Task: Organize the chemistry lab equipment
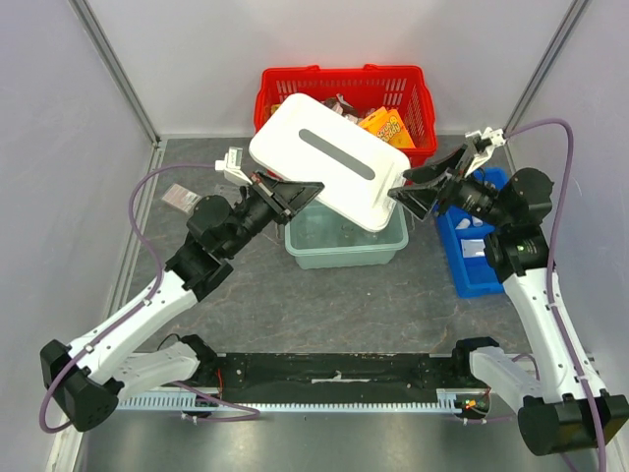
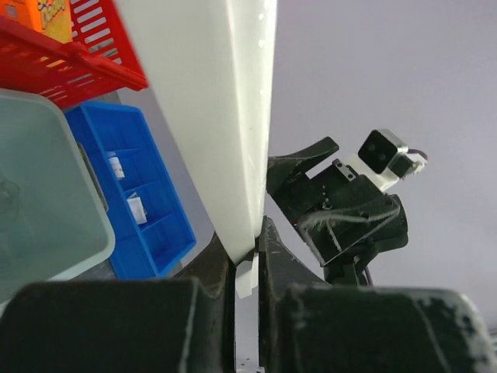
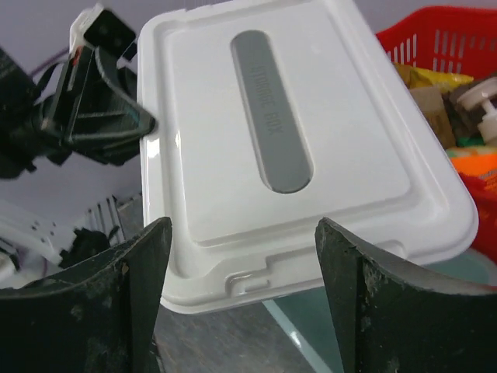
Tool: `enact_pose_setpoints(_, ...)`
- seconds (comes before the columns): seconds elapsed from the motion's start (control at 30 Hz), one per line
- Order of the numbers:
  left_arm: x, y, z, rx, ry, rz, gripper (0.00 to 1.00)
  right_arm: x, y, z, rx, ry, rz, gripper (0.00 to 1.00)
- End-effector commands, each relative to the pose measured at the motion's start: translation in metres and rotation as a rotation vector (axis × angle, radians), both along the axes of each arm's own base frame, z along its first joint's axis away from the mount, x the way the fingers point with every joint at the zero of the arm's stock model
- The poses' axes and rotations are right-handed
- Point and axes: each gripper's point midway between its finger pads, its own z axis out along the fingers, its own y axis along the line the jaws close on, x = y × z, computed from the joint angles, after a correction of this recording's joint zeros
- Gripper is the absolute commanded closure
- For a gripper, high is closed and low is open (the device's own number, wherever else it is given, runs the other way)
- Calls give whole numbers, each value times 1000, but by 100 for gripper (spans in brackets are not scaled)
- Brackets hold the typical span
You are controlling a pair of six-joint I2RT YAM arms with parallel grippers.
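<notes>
A white bin lid (image 1: 329, 162) with a grey oval label hangs tilted over a pale green bin (image 1: 344, 261). My left gripper (image 1: 310, 195) is shut on the lid's left edge; the left wrist view shows the rim (image 2: 210, 116) pinched between my fingers (image 2: 247, 256). My right gripper (image 1: 405, 193) is open at the lid's right edge, jaws wide in front of its labelled face, not touching the lid (image 3: 287, 140). Two tiny white vials (image 2: 116, 165) sit in a blue compartment tray (image 1: 477, 256). A small flat packet (image 1: 179, 195) lies at far left.
A red mesh basket (image 1: 295, 84) with orange and yellow snack packs (image 1: 388, 126) stands behind the bin. The blue tray lies right of the bin, under my right arm. Grey walls close in the table on three sides.
</notes>
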Motion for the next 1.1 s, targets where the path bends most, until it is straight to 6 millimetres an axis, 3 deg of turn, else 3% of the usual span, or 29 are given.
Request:
enact_pose_setpoints(0.0, -9, 22, 32, -29, -164, 60, 98, 20, -21, 44, 309, 195, -234, 22)
enact_pose_setpoints(0.13, -10, 28, 32, -32, -176, 86, 98, 43, -28, 12, 424, 494, -337, 22)
enact_pose_setpoints(0.3, -11, 30, 34, -38, -187, 89, 98, 55, -19, -20, 462, 629, -297, 14)
enact_pose_setpoints(0.4, -11, 28, 32, -39, -184, 82, 98, 57, -17, -19, 518, 616, -270, 9)
enact_pose_setpoints(0.73, -8, 21, 22, -62, -162, 57, 98, 54, 13, -23, 603, 630, -109, 11)
enact_pose_setpoints(0.9, -7, 18, 15, -64, -148, 46, 98, 49, 20, -19, 646, 617, -60, 29)
enact_pose_setpoints(1.07, -6, 17, 8, -60, -131, 46, 98, 53, 12, -13, 708, 607, -93, 50)
